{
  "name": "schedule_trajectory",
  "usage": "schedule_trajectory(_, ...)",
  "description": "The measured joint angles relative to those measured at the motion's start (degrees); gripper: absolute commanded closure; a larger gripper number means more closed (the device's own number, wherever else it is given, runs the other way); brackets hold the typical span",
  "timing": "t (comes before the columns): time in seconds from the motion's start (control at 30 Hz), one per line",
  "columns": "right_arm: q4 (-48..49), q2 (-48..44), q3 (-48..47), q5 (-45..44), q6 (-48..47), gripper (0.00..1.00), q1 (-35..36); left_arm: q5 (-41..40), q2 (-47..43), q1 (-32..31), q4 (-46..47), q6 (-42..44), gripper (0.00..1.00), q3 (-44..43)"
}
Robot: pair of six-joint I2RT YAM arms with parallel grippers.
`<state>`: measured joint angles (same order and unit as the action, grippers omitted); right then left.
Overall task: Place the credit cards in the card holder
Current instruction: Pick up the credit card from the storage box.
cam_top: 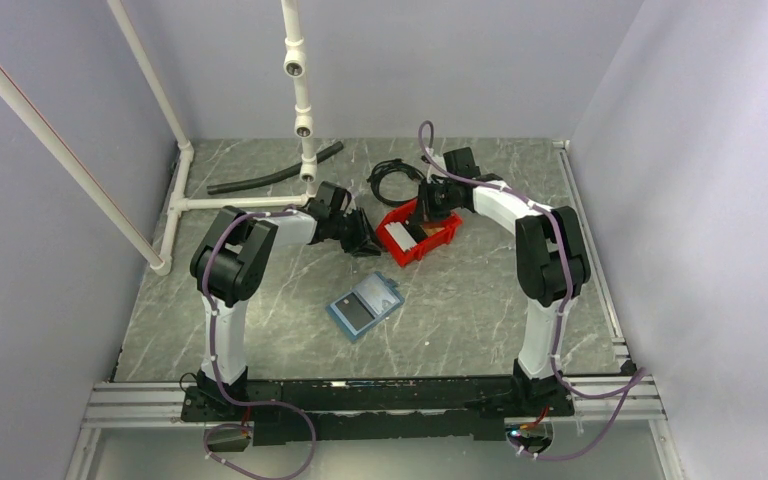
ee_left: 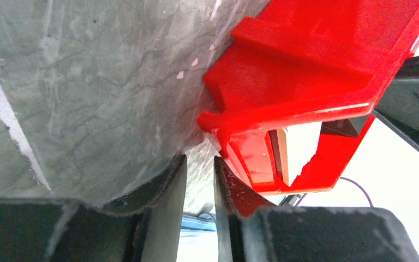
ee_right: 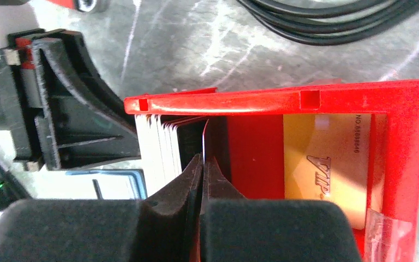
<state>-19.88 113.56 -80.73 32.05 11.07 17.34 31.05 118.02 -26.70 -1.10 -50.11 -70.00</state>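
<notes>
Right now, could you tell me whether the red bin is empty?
Not empty: the red bin holds a row of white cards and a gold card.

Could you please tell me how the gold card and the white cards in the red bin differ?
The gold card lies flat, its printed face showing; the white cards stand on edge, showing only edges. The gold card is alone; the white cards form a packed stack. Both sit inside the red bin.

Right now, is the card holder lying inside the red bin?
No, the card holder lies flat on the table, apart from the red bin.
</notes>
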Motion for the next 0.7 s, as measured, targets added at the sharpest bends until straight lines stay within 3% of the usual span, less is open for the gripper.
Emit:
schedule_trajectory(0.2, -4.35, -1.57, -2.93, -12.46, -1.68, 1.0, 2.84, -0.15, -0.28, -0.04, 0.2, 0.07, 0.58, -0.04)
schedule_trajectory(0.33, -5.57, -4.52, -4.44, -21.16, -2.82, 1.0, 5.25, -1.42, -2.93, -0.09, -1.16, 1.31, 0.4, 1.36)
schedule_trajectory(0.5, -5.62, -11.41, -3.74, -29.18, -1.6, 1.0, 6.67, -2.69, -11.43, 0.37, -5.7, 3.56, 0.26, 5.7)
schedule_trajectory(0.63, -5.38, -16.72, -2.1, -27.78, 4.44, 1.0, 6.03, -1.68, -20.72, 1.09, -9.88, 6.01, 0.12, 8.07)
schedule_trajectory(0.7, -2.29, -19.89, 1.75, -21.07, 9.11, 1.0, 4.96, 1.16, -25.27, 1.73, -10.05, 6.21, 0.1, 9.2)
